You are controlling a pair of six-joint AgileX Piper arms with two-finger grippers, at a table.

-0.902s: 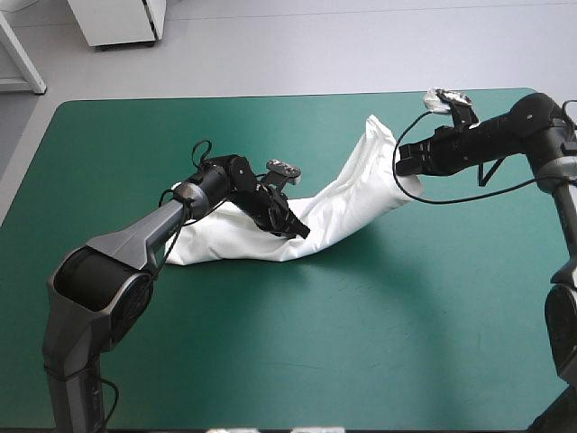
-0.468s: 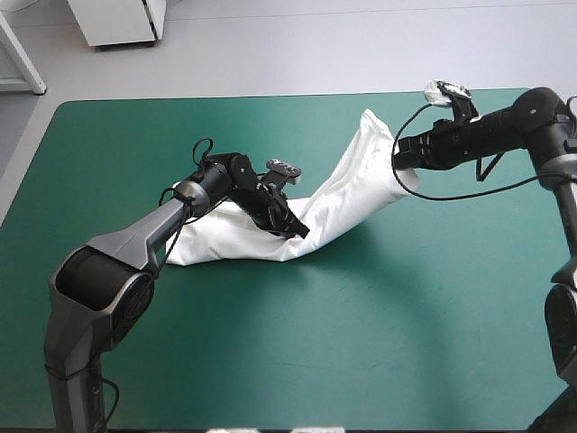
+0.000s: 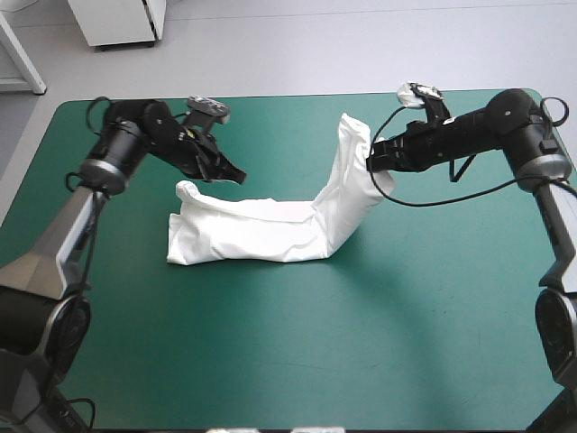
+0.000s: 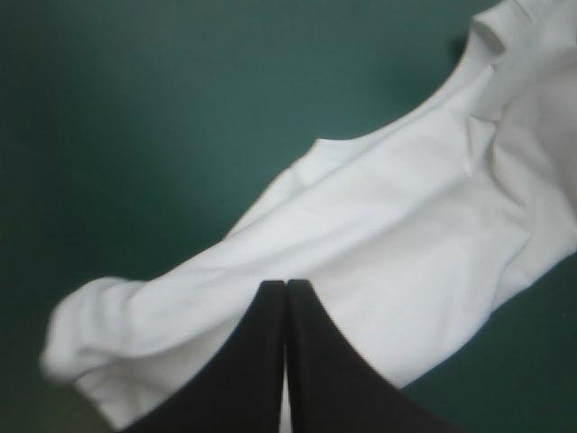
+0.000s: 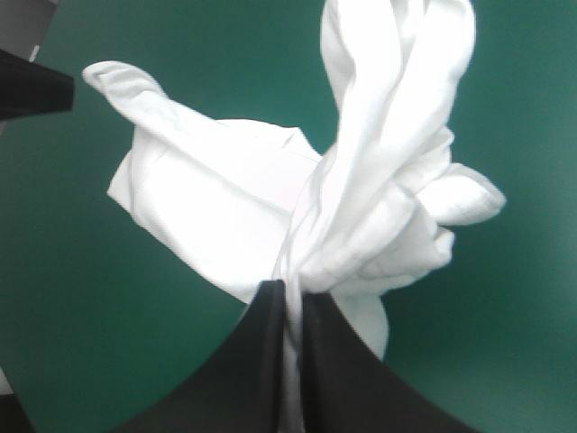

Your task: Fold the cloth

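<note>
The white T-shirt (image 3: 252, 233) lies as a long folded band across the middle of the teal-green table. Its right end rises off the table to my right gripper (image 3: 371, 162), which is shut on it, with bunched cloth (image 5: 379, 180) hanging ahead of the fingers (image 5: 293, 298). My left gripper (image 3: 236, 176) hovers just beyond the band's left part, shut and holding nothing. In the left wrist view its fingers (image 4: 286, 289) meet in one arch above the shirt (image 4: 388, 234). The left gripper's tip (image 5: 36, 90) also shows in the right wrist view.
The teal-green cover (image 3: 315, 343) spreads wide between the shirt and the table's near edge. More bare cover (image 3: 270, 117) lies between the two arms toward the far edge.
The left gripper has lifted off the shirt's middle and drawn back toward the far left. The right gripper has carried the raised end leftward, and the band lies flatter.
</note>
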